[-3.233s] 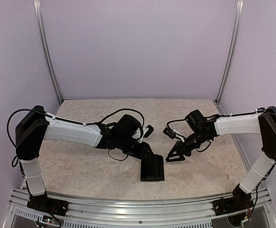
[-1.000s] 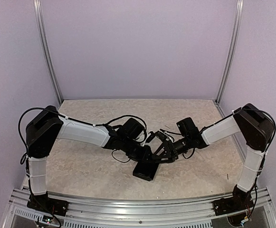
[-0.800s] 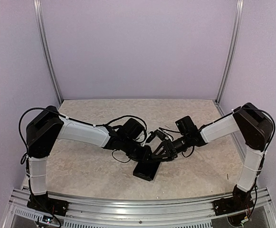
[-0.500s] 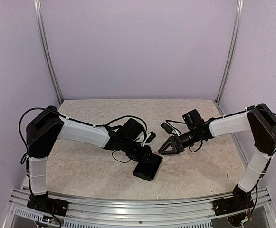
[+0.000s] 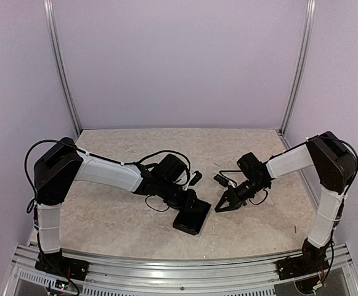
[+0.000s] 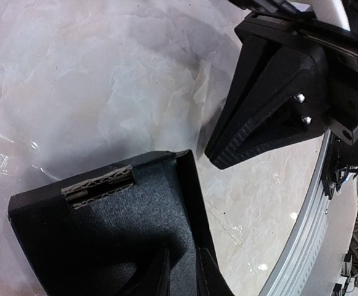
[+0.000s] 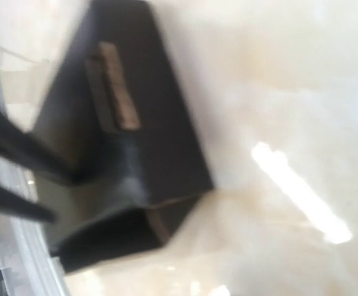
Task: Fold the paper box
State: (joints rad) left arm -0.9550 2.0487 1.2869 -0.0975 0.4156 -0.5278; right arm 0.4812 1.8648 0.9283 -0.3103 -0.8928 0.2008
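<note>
The paper box (image 5: 193,220) is a matte black cardboard piece lying on the table near the front middle. In the left wrist view the paper box (image 6: 105,228) shows a slot with raw corrugated edges and one raised side wall. My left gripper (image 6: 182,274) is part open, both fingertips at the flat panel beside that wall. In the top view the left gripper (image 5: 187,201) sits at the box's far edge. My right gripper (image 5: 220,206) is shut to a point and empty, a short gap to the right of the box. Its tip, the right gripper (image 6: 220,155), hangs just beyond the box's corner. The right wrist view is blurred and shows the box (image 7: 148,123), not its own fingers.
The table (image 5: 117,216) has a pale marbled top. An aluminium rail (image 5: 179,274) runs along the near edge, also visible as the rail (image 6: 302,246). Upright frame posts (image 5: 61,68) and purple walls close in the back and sides. Cables (image 5: 148,151) loop over the left wrist.
My right gripper drew back to the right from the box, shut its open fingers, and dropped beside the box's right edge. The left gripper and box have held still over the last second.
</note>
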